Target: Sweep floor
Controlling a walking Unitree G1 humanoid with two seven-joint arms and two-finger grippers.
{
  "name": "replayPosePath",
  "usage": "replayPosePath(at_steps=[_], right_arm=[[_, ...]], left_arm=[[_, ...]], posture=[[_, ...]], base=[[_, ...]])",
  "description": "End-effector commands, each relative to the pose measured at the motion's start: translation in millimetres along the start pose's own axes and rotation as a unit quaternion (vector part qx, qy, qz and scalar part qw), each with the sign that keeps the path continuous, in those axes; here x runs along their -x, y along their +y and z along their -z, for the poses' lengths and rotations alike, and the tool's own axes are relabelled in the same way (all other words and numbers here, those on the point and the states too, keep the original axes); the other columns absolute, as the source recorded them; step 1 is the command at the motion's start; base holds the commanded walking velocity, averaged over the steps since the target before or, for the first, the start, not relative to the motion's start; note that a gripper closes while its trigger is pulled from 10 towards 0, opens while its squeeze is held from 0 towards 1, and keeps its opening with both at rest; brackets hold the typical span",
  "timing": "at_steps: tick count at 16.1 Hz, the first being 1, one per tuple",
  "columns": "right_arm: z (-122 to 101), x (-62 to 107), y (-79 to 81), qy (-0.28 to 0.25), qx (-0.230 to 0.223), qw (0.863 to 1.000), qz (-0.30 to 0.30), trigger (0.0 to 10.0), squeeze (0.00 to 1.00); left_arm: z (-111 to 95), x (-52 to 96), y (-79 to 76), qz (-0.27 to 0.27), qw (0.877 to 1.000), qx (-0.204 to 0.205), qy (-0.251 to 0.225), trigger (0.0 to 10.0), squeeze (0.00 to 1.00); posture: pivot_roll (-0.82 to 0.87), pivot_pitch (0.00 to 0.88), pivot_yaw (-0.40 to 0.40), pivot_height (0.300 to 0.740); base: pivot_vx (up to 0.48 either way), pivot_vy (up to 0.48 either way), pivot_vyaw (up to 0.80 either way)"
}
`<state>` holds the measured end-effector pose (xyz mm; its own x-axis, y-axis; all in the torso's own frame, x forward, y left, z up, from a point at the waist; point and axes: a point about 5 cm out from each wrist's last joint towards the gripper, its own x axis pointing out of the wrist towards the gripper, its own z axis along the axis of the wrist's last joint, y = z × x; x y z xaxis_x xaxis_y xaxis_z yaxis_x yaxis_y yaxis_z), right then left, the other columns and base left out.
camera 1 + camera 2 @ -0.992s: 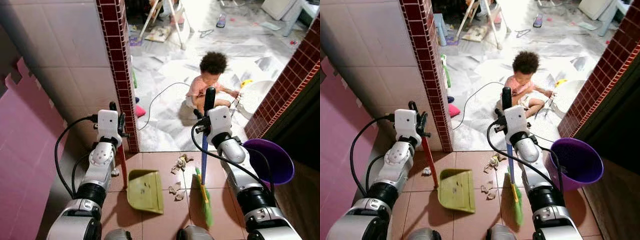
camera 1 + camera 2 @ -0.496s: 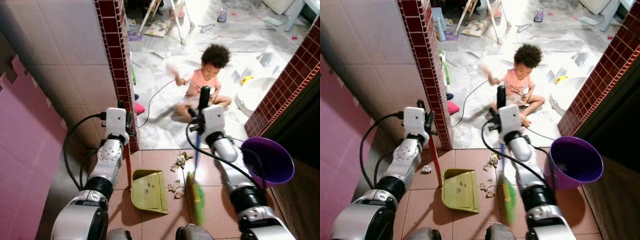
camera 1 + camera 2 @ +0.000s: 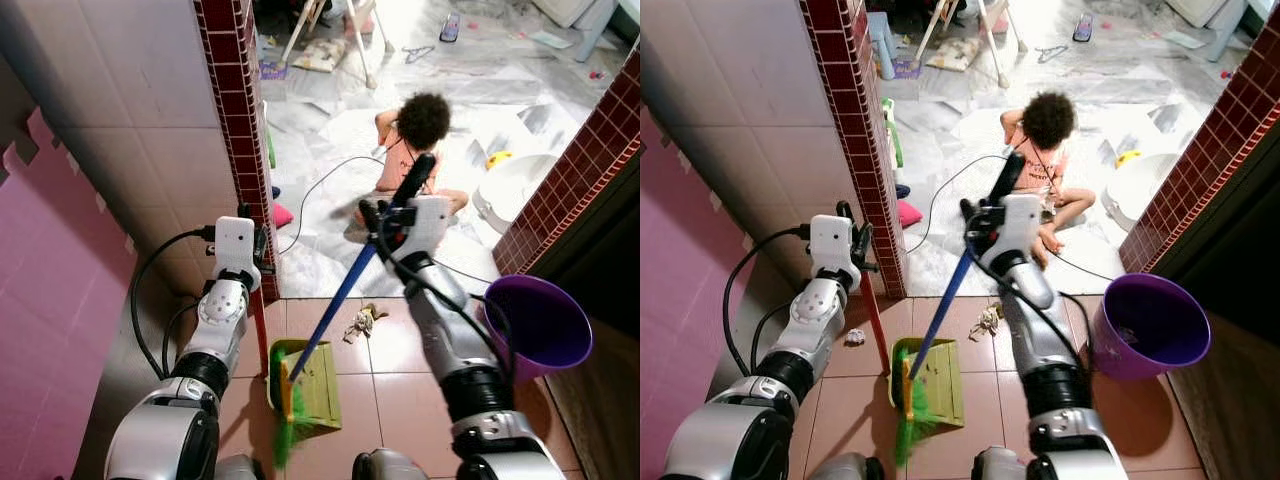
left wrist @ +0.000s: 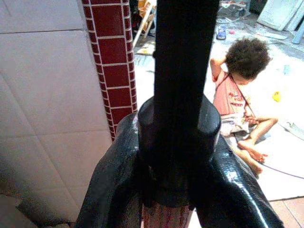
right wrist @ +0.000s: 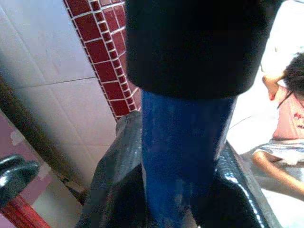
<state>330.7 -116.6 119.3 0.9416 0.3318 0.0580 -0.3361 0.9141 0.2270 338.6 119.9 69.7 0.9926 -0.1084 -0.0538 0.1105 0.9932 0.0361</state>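
Two pincers are engaged. The right pincer (image 3: pixel 385 218) clamps the blue broom (image 3: pixel 330 310) handle; the left pincer (image 3: pixel 248 238) clamps the red handle of the green dustpan (image 3: pixel 318 385). Since a second ago the broom has swung across, so its green bristles now lie at the dustpan mouth and the nearer scraps are gone from the tiles. Two bits of paper remain on the terracotta floor (image 3: pixel 400 400). Beyond the doorway a child (image 3: pixel 415 150) sits on marble flooring; a purple bucket (image 3: pixel 545 325) stands right.

Broom (image 3: pixel 330 310) slants across dustpan (image 3: pixel 312 385); bucket (image 3: pixel 545 322) right, person (image 3: pixel 415 150) beyond.
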Motion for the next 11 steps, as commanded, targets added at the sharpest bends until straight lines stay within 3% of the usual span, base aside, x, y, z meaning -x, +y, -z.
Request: replayPosePath(at_steps=[1, 3, 6, 9, 11], right_arm=[[-9, 4.5, -9.0, -0.008, 0.034, 0.999, -0.002, 10.0, 0.0], [-20, 7.7, -14.3, -0.014, 0.11, 0.994, -0.01, 10.0, 0.0], [-30, 11.1, -20.3, -0.03, 0.156, 0.987, -0.007, 10.0, 0.0], [-32, 14.8, -36.6, -0.024, 0.162, 0.986, 0.021, 10.0, 0.0], [-31, 17.2, -45.2, -0.015, 0.211, 0.976, 0.044, 10.0, 0.0]], left_arm=[[-4, -3.2, -0.4, 0.007, 1.0, -0.006, -0.002, 10.0, 0.0], [-8, -5.5, 3.8, 0.0, 1.0, 0.002, -0.008, 10.0, 0.0], [-11, -7.0, 8.2, -0.003, 1.0, 0.015, -0.014, 10.0, 0.0], [-12, -7.0, 14.7, -0.007, 0.999, 0.03, -0.017, 10.0, 0.0], [-15, -7.6, 15.6, 0.006, 0.997, 0.066, -0.028, 10.0, 0.0]], posture=[[-0.18, 0.059, 0.036, 0.74], [-0.18, 0.048, 0.034, 0.74], [-0.18, 0.035, 0.031, 0.74], [-0.17, 0.023, 0.031, 0.74], [-0.17, 0.014, 0.033, 0.74]], base=[[0.0, 0.0, 0.0], [0.0, 0.0, 0.0], [0.0, 0.0, 0.0], [0.0, 0.0, 0.0], [0.0, 0.0, 0.0]])
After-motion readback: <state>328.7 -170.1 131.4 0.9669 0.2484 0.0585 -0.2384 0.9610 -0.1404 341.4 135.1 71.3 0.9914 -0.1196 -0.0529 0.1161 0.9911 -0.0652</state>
